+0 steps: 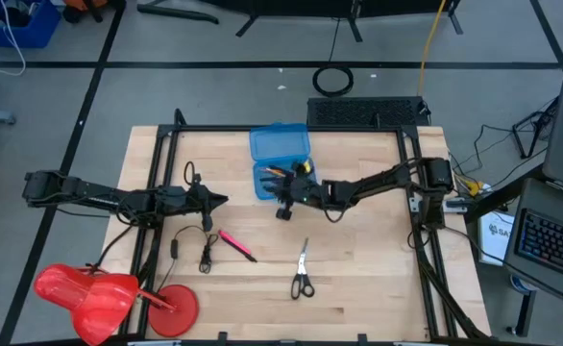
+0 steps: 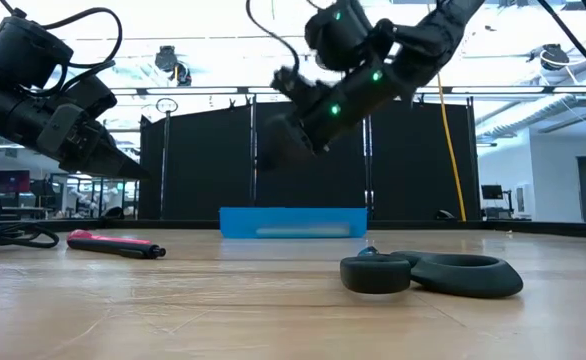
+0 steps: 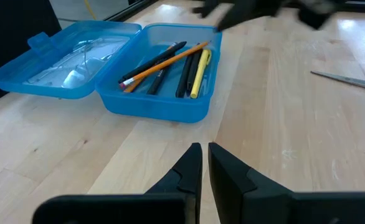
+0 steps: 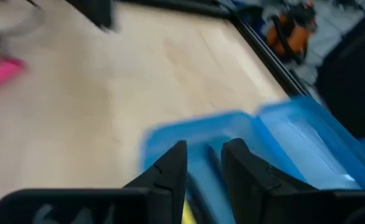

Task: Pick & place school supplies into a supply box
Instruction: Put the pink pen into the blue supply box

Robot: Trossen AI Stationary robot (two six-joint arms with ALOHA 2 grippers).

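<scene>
The blue supply box [image 1: 280,161] lies open directly beneath the right gripper [image 1: 283,199], its clear-topped lid [image 3: 70,59] folded flat on the far side from the gripper. Inside lie black pens [image 3: 186,70], an orange pencil [image 3: 165,62] and a yellow pen [image 3: 200,73]. The scissors [image 1: 302,274] lie closed, well apart toward the table's near edge; the pink pen [image 1: 235,243] lies nearer the left gripper [image 1: 220,201].

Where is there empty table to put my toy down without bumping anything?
The widest bare wood lies right of the scissors, out to the table's right frame rail. Another bare strip runs behind the left arm, left of the blue pencil case. It is crowded in the middle: the right fingers hover at the case, and the pink pen and black cable lie close together.
</scene>
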